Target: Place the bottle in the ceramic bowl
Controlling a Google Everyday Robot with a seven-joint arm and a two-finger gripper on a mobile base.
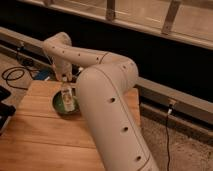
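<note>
The ceramic bowl (pixel 59 106), green inside with a dark rim, sits at the far left part of the wooden table (pixel 45 140). The bottle (pixel 68 99), whitish with a pale label, stands nearly upright with its lower end inside the bowl. My gripper (pixel 65 84) is right above the bowl at the bottle's top end, reaching down from the white arm (pixel 107 100). The arm hides the bowl's right side.
The table's far edge and left edge lie close to the bowl. A black cable (pixel 15 75) and a blue object (pixel 44 74) lie on the floor behind the table. A dark object (pixel 4 107) sits at the left edge. A rail with a dark wall (pixel 165 55) runs behind.
</note>
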